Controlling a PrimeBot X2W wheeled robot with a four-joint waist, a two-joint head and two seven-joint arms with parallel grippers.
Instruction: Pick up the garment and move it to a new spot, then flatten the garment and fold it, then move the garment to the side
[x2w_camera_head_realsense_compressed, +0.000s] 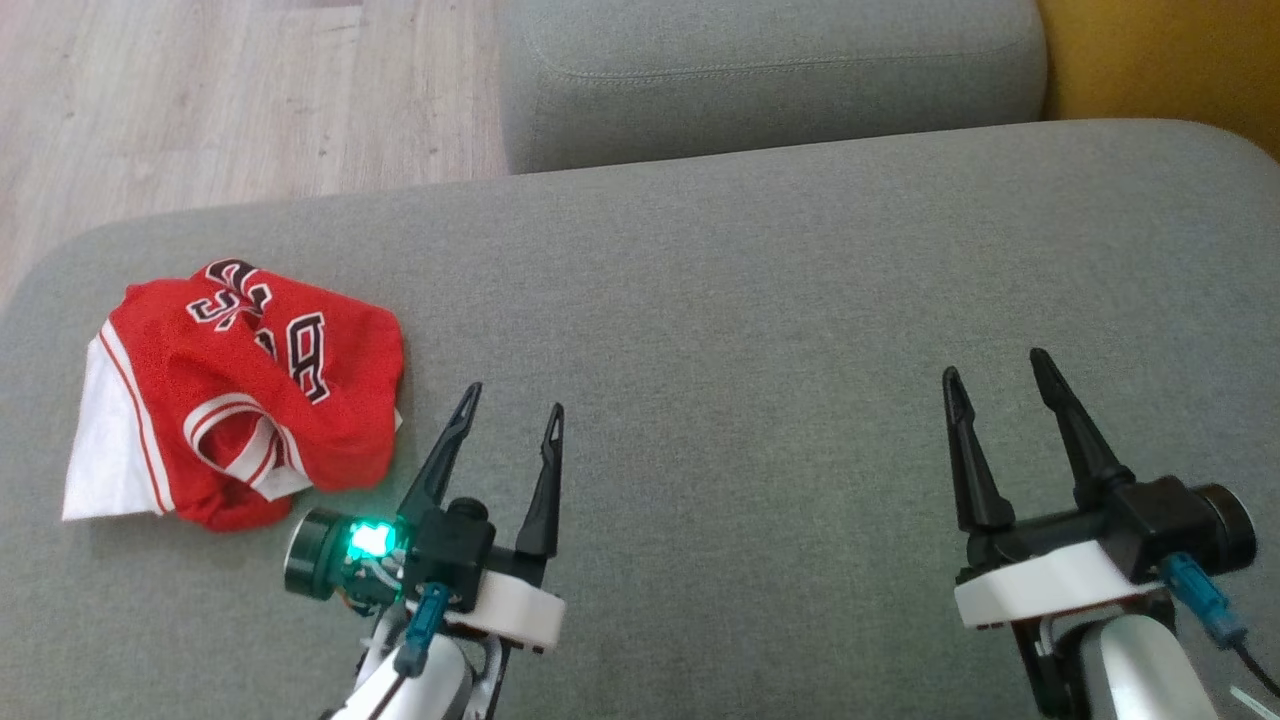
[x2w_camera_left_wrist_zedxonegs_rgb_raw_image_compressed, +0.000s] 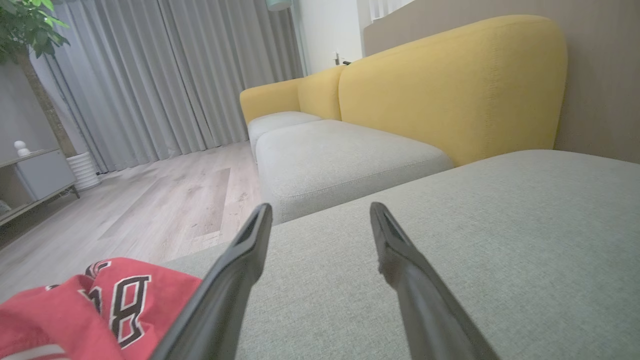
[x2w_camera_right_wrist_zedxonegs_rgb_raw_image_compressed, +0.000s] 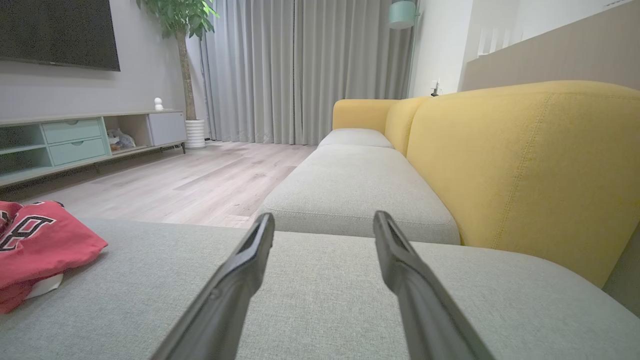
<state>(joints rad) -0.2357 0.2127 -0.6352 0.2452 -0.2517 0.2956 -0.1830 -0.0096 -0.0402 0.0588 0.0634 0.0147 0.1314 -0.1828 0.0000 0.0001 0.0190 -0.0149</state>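
Living room, pale wood floor (x2w_camera_head_realsense_compressed: 200, 90) beyond the sofa. Work goes on atop a broad grey seat cushion (x2w_camera_head_realsense_compressed: 760, 330); a second cushion (x2w_camera_head_realsense_compressed: 770, 70) adjoins its far edge, and a yellow backrest (x2w_camera_head_realsense_compressed: 1170, 60) rises at the far right corner.

- Left end of the cushion: a red jersey (x2w_camera_head_realsense_compressed: 250, 390) with white trim and black lettering, lying in a crumpled heap close to the left edge, white inner side showing at its near-left. Bunched, nothing flattened. Judged: the first step, the pick-up, is not yet done.
- Just right of the heap: left end effector (x2w_camera_head_realsense_compressed: 515, 400), both fingers spread wide, nothing between them, low over the cushion. Its nearer finger is just beside the jersey's right margin, apart from the cloth. Likely placed there because this arm is the closest to the garment.
- Right half of the cushion: right end effector (x2w_camera_head_realsense_compressed: 994, 362), also fully spread and empty, well apart from the jersey, over bare fabric. The wide bare stretch between the arms looks like the obvious new spot for laying the garment out.
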